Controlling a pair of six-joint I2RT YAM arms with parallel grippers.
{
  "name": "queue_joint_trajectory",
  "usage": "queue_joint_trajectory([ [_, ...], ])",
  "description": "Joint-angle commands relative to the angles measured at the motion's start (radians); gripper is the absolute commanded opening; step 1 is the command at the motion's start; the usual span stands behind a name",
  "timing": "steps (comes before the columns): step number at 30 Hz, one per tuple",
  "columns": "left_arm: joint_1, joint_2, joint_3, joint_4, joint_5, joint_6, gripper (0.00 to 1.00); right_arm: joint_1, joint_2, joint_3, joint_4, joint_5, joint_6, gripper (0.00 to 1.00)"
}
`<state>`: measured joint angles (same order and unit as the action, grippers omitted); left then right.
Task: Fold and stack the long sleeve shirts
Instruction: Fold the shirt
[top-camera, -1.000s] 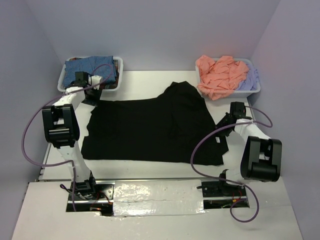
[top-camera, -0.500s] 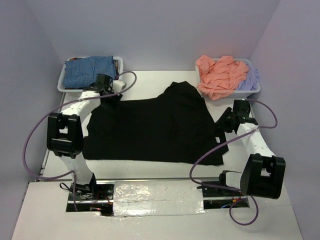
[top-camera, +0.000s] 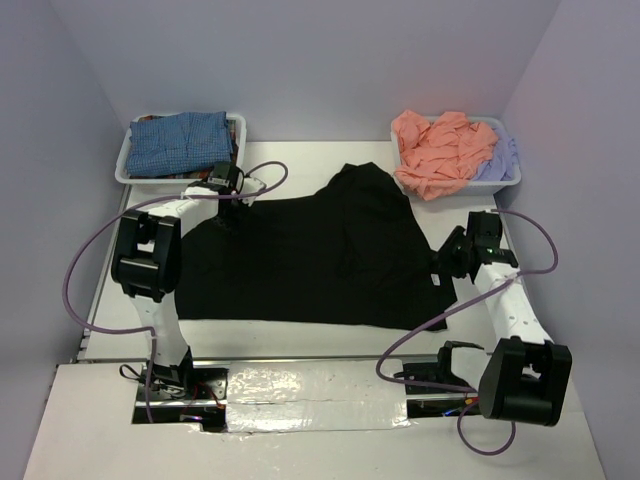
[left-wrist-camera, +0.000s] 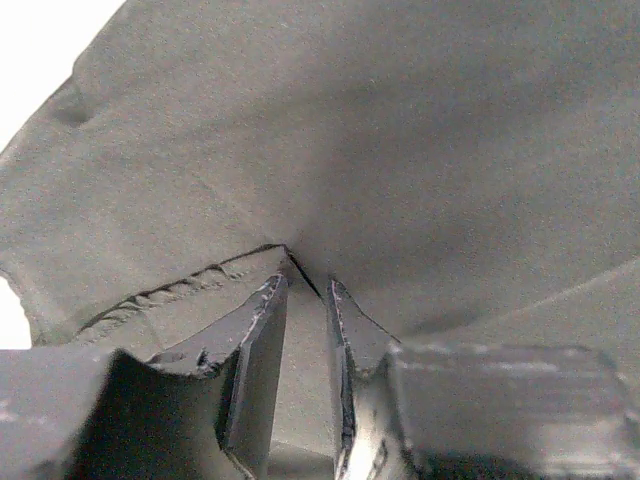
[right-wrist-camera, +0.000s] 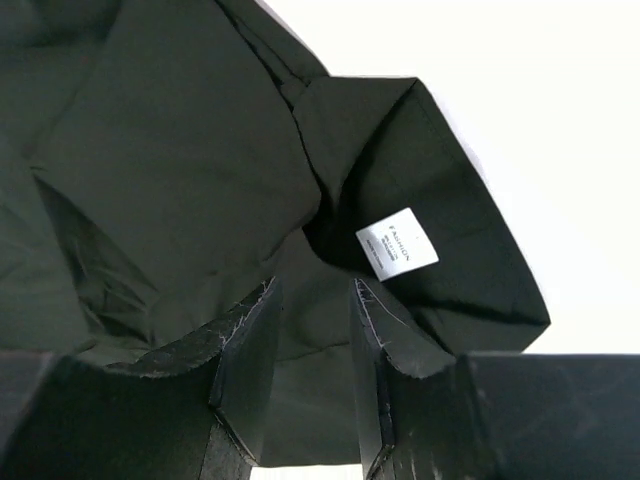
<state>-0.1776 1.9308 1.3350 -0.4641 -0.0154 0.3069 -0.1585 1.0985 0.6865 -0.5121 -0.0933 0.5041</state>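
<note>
Top external view: we see the black shirt (top-camera: 310, 262) spread across the middle of the white table (top-camera: 300, 160), one part bunched toward the far right. Our left gripper (left-wrist-camera: 305, 290) sits at the shirt's far left corner, jaws narrow over a stitched hem; we cannot tell whether they pinch it. Our right gripper (right-wrist-camera: 313, 290) hangs over the shirt's right edge near a white label (right-wrist-camera: 397, 242), jaws slightly parted, holding nothing. A blue-checked shirt (top-camera: 180, 142) fills the left bin (top-camera: 122, 168). Salmon-pink (top-camera: 440, 150) and lavender (top-camera: 497, 165) shirts fill the right bin (top-camera: 508, 186).
</note>
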Motion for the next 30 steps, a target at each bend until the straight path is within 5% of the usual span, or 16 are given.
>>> queue_joint_trajectory([
  [1,0.003,0.013,0.009,0.042,-0.014,-0.022,0.35,0.008,-0.055,-0.007,-0.023,0.018,0.002,0.4],
  [8,0.0,0.031,0.001,0.065,-0.067,-0.028,0.29,0.01,-0.103,-0.034,-0.051,0.043,-0.012,0.4],
  [16,0.0,0.02,-0.008,0.065,-0.104,-0.017,0.0,0.008,-0.104,-0.076,-0.025,0.024,0.008,0.41],
  [26,0.001,-0.069,-0.054,0.081,-0.103,0.041,0.0,0.01,-0.058,-0.076,0.018,0.01,-0.001,0.41],
  [28,0.001,-0.059,-0.027,0.085,-0.06,0.023,0.2,0.01,-0.055,-0.079,0.021,0.0,-0.002,0.41],
  [30,0.001,-0.046,-0.004,0.082,-0.035,-0.005,0.26,0.008,-0.057,-0.079,0.02,0.001,-0.01,0.41],
])
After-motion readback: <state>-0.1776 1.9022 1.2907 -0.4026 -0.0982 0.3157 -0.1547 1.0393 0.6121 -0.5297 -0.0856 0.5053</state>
